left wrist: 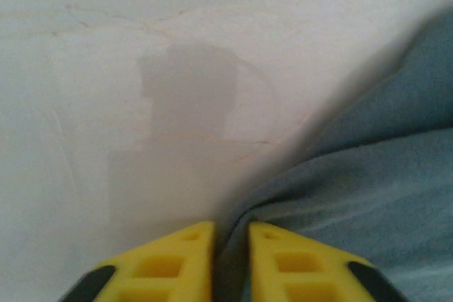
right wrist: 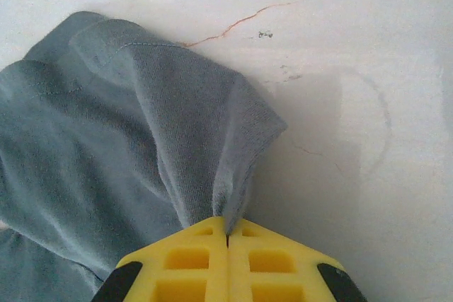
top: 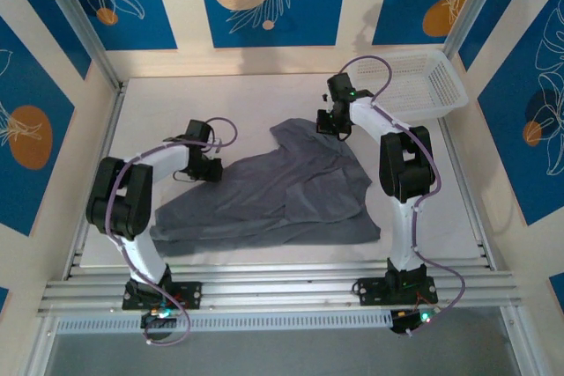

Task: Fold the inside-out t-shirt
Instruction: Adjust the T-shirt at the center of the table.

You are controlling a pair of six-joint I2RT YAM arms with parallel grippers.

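shirt pos: t-shirt [top: 282, 200] lies crumpled in the middle of the desk [top: 176, 103], between the 2 arms; not flat, many folds, one flap points to the far side.
L grip: left pincer [left wrist: 231, 233] is at the shirt's left far edge. Fingers are nearly together w/ a thin gap, and the cloth edge runs into this gap, so I judge it is still closing on the edge, not clamped yet.
R grip: right pincer [right wrist: 226, 223] is at the far corner of the shirt. Fingers are together, clamped on a small pinch of cloth that rises like a tent into them.
risk 1: L grip looks shallow, only the very edge. If the arm pulls, the cloth can slip out & the fold goes crooked.
risk 2: R holds a bunched pinch, maybe more than 1 layer. Lifting can drag a lower layer too and give a lump, not a clean fold.
risk 3: the 2 grips are not level w/ each other. An uneven pull can twist the shirt or drag it toward the basket [top: 423, 85] near the R arm.
risk 4: cloth is wrinkled; a fold made over wrinkles shuts them inside.
hidden: how much cloth is betw. the L fingers (dark gap, cannot tell). Which part each pincer has (sleeve, hem or collar) is not clear. R pincer covers the shirt's far corner in the top view. Cloth in the L wrist view is blurred.
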